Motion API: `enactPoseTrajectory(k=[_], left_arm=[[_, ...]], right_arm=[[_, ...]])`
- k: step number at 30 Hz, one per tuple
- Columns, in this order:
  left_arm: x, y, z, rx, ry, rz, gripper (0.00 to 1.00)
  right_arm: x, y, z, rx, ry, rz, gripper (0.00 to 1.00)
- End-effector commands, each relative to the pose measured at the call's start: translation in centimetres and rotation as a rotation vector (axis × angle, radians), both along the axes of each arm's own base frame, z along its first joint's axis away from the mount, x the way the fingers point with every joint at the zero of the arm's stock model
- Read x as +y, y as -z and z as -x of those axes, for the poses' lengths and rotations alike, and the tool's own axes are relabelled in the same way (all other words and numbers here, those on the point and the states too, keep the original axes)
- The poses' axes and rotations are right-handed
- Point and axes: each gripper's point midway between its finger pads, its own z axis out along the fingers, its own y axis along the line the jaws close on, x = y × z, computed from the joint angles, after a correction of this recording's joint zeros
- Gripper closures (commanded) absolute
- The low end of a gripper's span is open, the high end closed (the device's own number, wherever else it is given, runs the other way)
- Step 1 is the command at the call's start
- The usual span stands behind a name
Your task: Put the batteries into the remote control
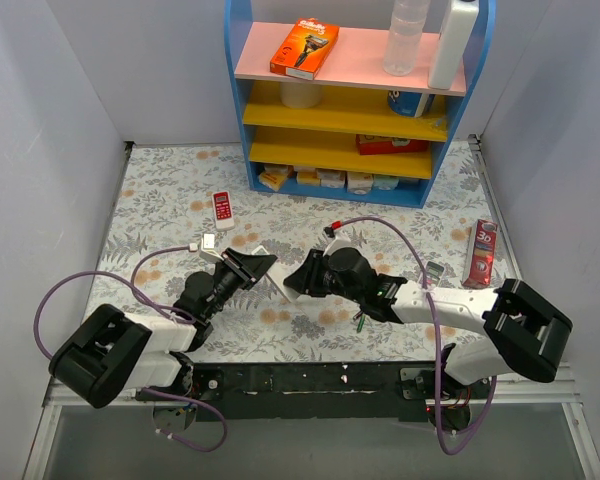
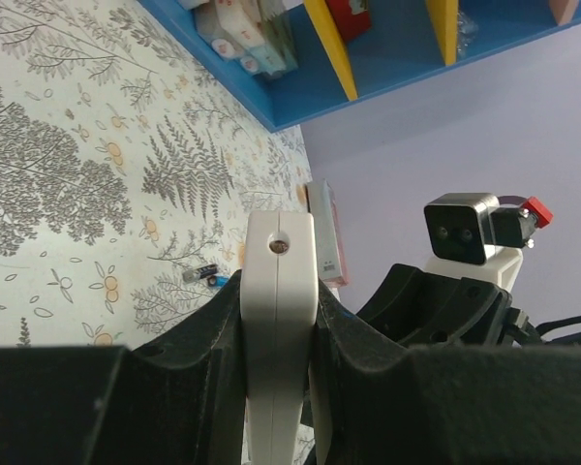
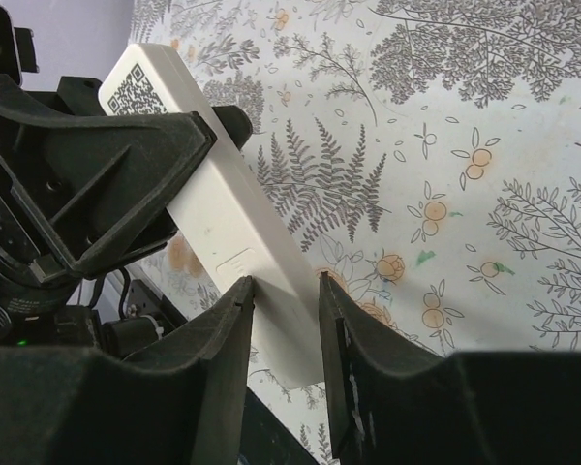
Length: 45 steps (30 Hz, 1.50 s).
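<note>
White remote control (image 3: 218, 218) is hanging above the floral worktop (image 3: 484, 116), its long axis running between the arms and its plain back showing. The left gripper (image 2: 279, 325) is clamping its QR-code end, and the right gripper (image 3: 281, 291) is pinching the other.

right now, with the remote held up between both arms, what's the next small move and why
Probably slide the battery cover off with the right gripper. The left gripper clamps the remote control plain back showing, the right jaws sit at the cover's latch mark, and the cover looks still shut.
</note>
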Motion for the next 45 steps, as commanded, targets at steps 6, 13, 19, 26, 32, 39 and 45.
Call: enactPoseTrajectory(k=[6,13,19,26,32,39,45], left_arm=[[1.1,-16.6,2.0,-0.503,0.033,0.432,1.00],[0.2,-13.1,0.0,-0.387,0.019,0.321,1.00],[-1.2,-8.5,-1.2,-0.201,0.068,0.205,1.00],[-1.8,-5.7,-2.7,-0.011,0.115,0.091,1.00],[-2.7,-5.4,-3.5,0.087,0.160,-0.073,1.00],[-2.8,-3.7,-3.1,0.183,0.195,-0.180,1.00],[-3.5,-3.8,-2.6,0.202,0.255,-0.185,1.00]], right_arm=[[-4.9,9.4,2.5,0.139,-0.007,0.329,0.62],[-4.2,6.2,1.6,-0.037,-0.066,0.265,0.58],[-3.7,-0.2,0.6,-0.410,-0.237,0.269,0.43],[-4.6,-3.1,1.4,-0.775,-0.521,0.436,0.29],[-4.7,-4.0,2.4,-1.082,-0.696,0.570,0.07],[-4.5,-7.5,2.6,-1.327,-0.652,0.635,0.05],[-4.4,-9.4,2.3,-1.449,-0.618,0.641,0.05]])
